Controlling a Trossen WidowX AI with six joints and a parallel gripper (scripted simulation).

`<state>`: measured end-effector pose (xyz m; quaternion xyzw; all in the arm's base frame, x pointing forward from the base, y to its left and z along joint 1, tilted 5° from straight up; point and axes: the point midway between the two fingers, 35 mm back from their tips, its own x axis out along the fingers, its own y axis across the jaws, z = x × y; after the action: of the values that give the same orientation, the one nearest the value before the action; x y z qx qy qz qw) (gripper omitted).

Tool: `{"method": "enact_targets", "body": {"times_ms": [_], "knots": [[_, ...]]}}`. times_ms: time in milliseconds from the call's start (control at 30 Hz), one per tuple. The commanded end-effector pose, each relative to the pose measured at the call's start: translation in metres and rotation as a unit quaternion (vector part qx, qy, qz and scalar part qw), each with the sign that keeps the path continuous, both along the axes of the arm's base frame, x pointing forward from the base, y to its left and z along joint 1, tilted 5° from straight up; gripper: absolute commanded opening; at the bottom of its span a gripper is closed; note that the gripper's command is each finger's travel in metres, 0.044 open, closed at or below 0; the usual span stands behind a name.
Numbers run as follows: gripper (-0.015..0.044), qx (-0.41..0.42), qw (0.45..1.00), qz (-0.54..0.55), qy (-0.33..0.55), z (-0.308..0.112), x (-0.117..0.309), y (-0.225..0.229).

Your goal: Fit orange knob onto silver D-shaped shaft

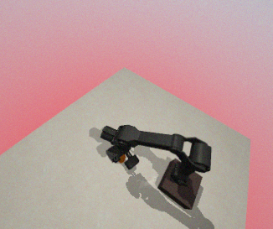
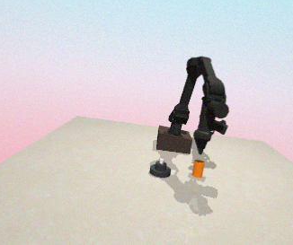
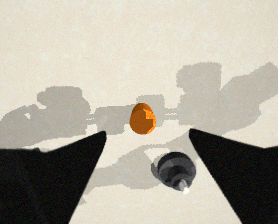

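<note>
The orange knob stands upright on the table. Its underside and hole are hidden. The dark round pedestal stands a short way beside it, with the silver shaft pointing up. The shaft's flat side is too small to make out. The pedestal cannot be made out in the top view. My gripper is wide open and empty, pointing down above the knob without touching it. In the wrist view the knob appears between the fingertips, slightly beyond them.
The arm's brown base block stands behind the pedestal and knob in the exterior view. The pale table carries the arm's shadows, which fall around the knob and pedestal.
</note>
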<state>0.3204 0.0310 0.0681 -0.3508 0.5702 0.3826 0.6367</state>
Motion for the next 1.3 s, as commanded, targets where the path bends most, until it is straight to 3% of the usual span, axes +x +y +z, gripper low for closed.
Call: {"method": "enact_targets", "body": {"times_ms": [0, 1267], "knots": [[0.0440, -0.003, 1.000, 0.002, 0.011, -0.015, -0.003, 0.000], [0.0440, -0.003, 1.000, 0.002, 0.011, -0.076, 0.000, 0.005]]}}
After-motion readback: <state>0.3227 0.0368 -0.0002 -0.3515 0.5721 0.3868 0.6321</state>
